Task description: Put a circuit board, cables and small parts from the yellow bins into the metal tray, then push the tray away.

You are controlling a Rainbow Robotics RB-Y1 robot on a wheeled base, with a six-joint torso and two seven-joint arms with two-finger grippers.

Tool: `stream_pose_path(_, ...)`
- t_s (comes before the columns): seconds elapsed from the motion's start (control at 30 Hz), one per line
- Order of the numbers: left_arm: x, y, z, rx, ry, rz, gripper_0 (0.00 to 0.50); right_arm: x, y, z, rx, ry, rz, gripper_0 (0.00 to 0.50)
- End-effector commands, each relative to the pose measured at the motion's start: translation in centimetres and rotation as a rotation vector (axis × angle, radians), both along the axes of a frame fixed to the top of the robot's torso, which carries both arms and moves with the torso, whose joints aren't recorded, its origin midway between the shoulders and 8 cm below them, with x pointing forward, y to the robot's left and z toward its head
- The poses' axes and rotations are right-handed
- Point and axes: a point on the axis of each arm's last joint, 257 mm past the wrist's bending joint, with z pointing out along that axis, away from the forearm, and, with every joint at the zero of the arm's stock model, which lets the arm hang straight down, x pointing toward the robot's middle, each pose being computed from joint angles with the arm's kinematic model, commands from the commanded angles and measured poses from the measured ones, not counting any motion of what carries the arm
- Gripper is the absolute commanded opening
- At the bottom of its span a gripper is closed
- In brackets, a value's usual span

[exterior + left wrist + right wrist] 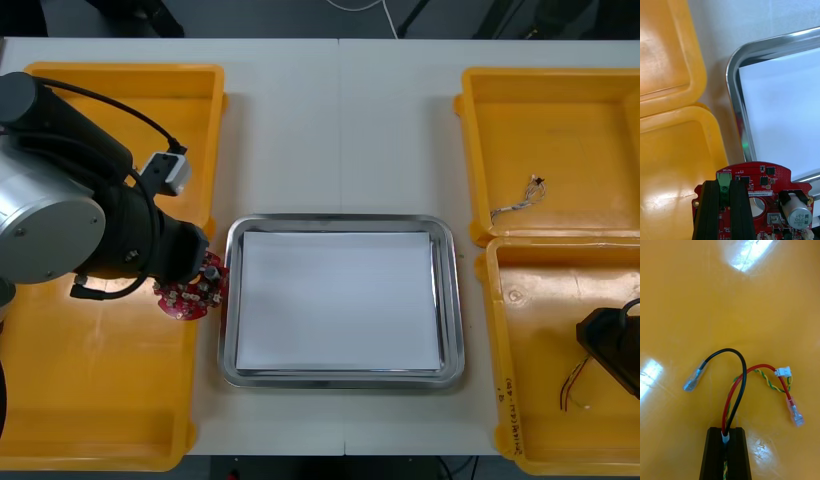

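My left gripper (203, 268) is shut on a round red circuit board (188, 296), held over the right rim of the near left yellow bin (90, 400), just left of the metal tray (229, 300). In the left wrist view the fingers (711, 202) pinch the board (765, 180) at its green connector, with the tray's rim (733, 75) just beyond. My right gripper (603, 345) is low in the near right bin (540, 300), shut (725, 432) on a bundle of black (739, 367) and red and yellow cables (763, 367); their free ends trail over the bin floor.
The tray is white inside (340, 300) and holds nothing. A twisted blue and white cable (520, 200) lies in the far right bin (480, 150). The far left bin (200, 90) is partly covered by my left arm.
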Motion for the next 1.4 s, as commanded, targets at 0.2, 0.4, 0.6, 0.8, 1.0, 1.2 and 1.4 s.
stream_pose_path(0.2,-0.8,-4.7,0.3,0.006,-0.012,-0.081,0.002,0.9,0.6,3.7,-0.004,-0.007,-0.009,0.000)
stream_pose_path(0.4,-1.4,-6.0,-0.6,0.020,0.005,-0.104,0.002,0.5,0.6,7.0,-0.025,0.006,-0.002,0.000)
stream_pose_path(0.6,-1.8,-6.6,-2.0,0.038,0.032,-0.109,0.003,0.0,0.5,10.5,-0.056,-0.012,0.019,0.000)
stream_pose_path(0.8,-2.0,-7.1,-3.6,0.067,0.069,-0.110,0.003,-0.8,0.3,14.1,-0.072,-0.017,0.090,0.000)
stream_pose_path(1.0,-1.9,-8.2,-4.4,0.061,0.074,-0.116,0.003,-1.5,-0.2,16.3,-0.121,-0.026,0.155,0.000)
stream_pose_path(1.2,-1.6,-9.1,-5.2,0.053,0.070,-0.126,0.002,-1.2,-0.1,18.4,-0.180,-0.043,0.212,0.000)
stream_pose_path(1.4,-1.4,-10.0,-6.1,0.044,0.067,-0.133,0.002,-0.6,0.5,20.7,-0.224,-0.061,0.311,0.000)
